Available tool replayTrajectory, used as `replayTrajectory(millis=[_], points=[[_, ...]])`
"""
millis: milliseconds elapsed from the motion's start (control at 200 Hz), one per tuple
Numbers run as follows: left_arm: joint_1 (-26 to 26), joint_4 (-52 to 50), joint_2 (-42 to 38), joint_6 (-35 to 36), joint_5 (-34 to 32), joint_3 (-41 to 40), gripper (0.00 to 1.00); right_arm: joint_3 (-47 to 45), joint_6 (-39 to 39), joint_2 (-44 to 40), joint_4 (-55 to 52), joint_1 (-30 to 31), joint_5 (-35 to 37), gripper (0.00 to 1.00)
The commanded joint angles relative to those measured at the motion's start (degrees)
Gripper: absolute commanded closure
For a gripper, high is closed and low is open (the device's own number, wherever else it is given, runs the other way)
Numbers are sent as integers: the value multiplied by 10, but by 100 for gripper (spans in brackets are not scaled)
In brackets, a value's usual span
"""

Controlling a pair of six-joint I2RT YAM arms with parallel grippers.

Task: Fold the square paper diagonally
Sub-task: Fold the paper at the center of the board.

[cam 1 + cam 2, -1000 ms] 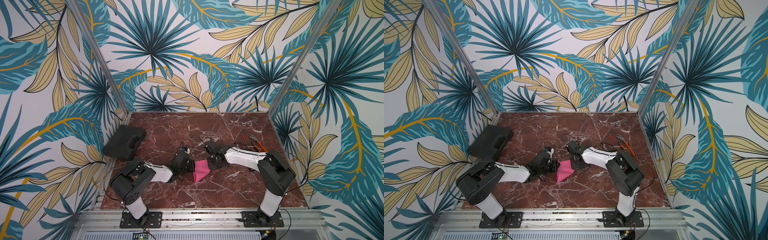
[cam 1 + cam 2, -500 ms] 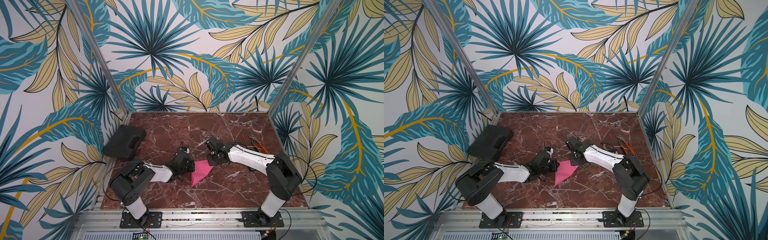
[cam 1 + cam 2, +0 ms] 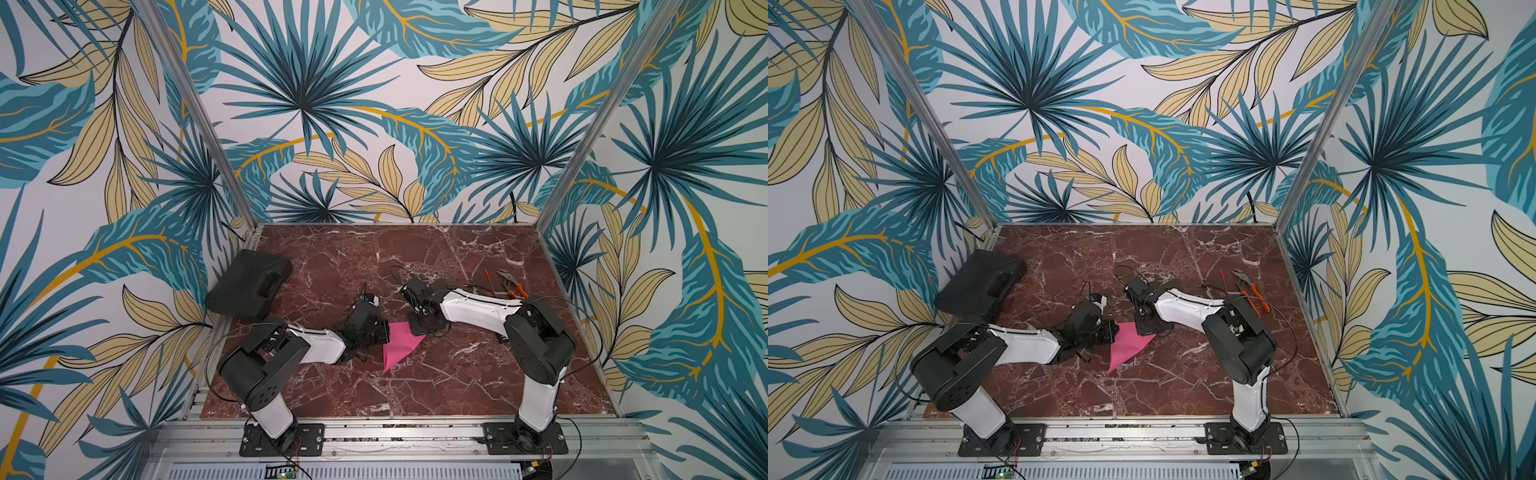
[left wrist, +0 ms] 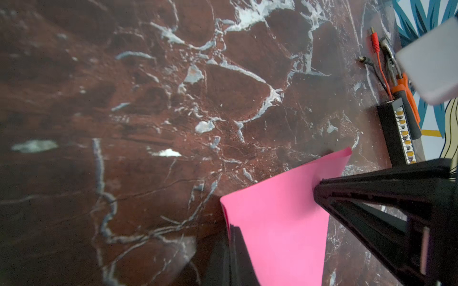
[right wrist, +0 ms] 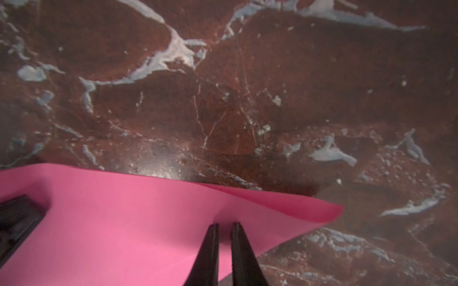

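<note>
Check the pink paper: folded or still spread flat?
Folded. The square paper shows a triangular outline in both top views, with doubled layers visible in the left wrist view. One corner curls up; crease sharpness cannot be told.

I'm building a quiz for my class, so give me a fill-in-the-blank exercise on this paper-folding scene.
The square paper is bright ____.
In both top views its outline is a ____.
The pliers on the marble table have ____ handles.
Missing words: pink; triangle; orange.
</note>
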Motion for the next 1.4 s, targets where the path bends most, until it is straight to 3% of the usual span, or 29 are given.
replayTrajectory(millis=[0,526,1032,1262,1397], points=[[3,-44,2,4,-15,0,100,-25,-13,12,-17,-22,28,85],[5,-43,2,3,-16,-1,100,-29,-47,23,1,-92,33,84],[9,-47,-2,-4,-16,-3,100,-9,-45,22,5,-119,36,84],[8,-55,-18,-72,-12,-2,100,4,-34,-81,-23,-121,46,64],[-2,-59,-24,-148,-23,1,100,-46,27,-144,-3,-100,-2,61]])
